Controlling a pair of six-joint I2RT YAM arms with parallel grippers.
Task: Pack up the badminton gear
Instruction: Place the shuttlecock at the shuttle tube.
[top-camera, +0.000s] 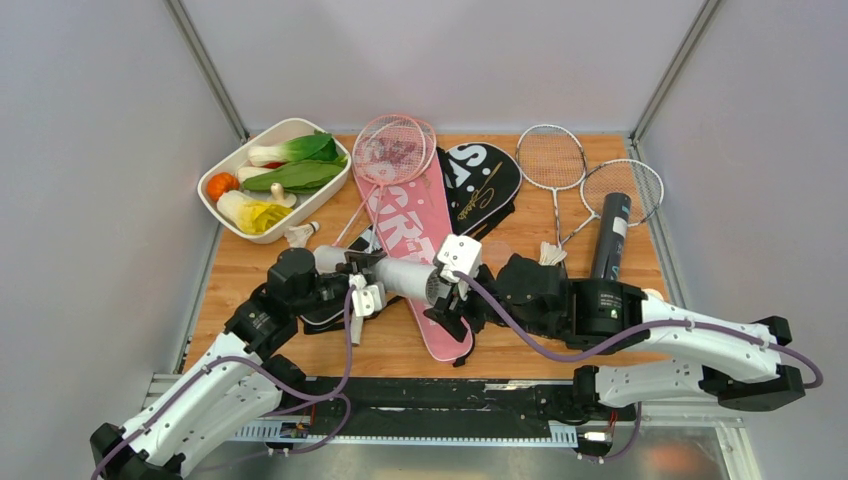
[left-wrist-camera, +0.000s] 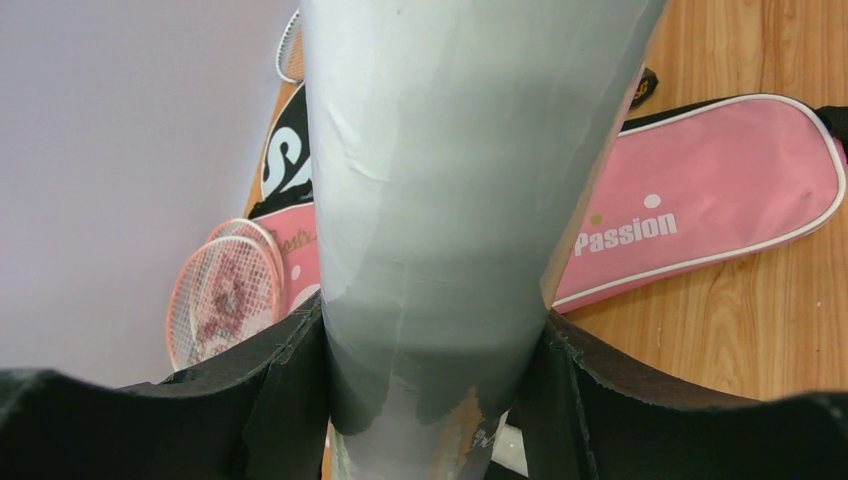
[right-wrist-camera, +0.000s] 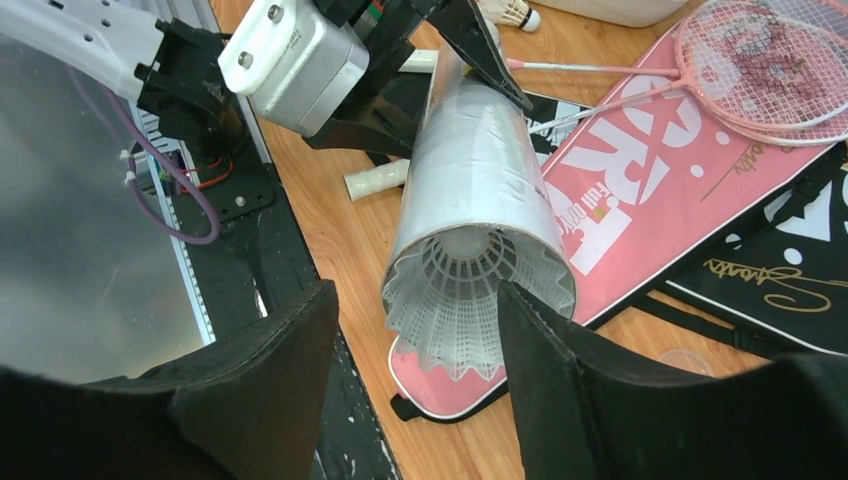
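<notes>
Pale grey walls box in a wooden worktop (top-camera: 250, 275), and both arms are working low over the middle of it. The left arm comes up from the near-left corner, elbow bent, wrist turned inward, and its end effector (top-camera: 362, 288) is clamped on the near end of a white tube (top-camera: 405, 277), fingers pressed against both sides, the tube held lying level well above the pink cover (top-camera: 405, 225). The right arm stretches in from the right, forearm nearly flat, wrist pointed straight at the tube's open mouth. Its end effector (right-wrist-camera: 415, 310) stands wide, holding nothing. A white shuttlecock (right-wrist-camera: 470, 300) sits cork-first inside that mouth, skirt poking out between the spread fingers; the left finger is apart from it, while the right finger's edge covers the skirt's rim and I can't tell whether it touches. Behind lie the black cover (top-camera: 480, 180), two pink rackets (top-camera: 392, 150), two silver rackets (top-camera: 550, 155) and a black tube (top-camera: 610, 235) on the right.
</notes>
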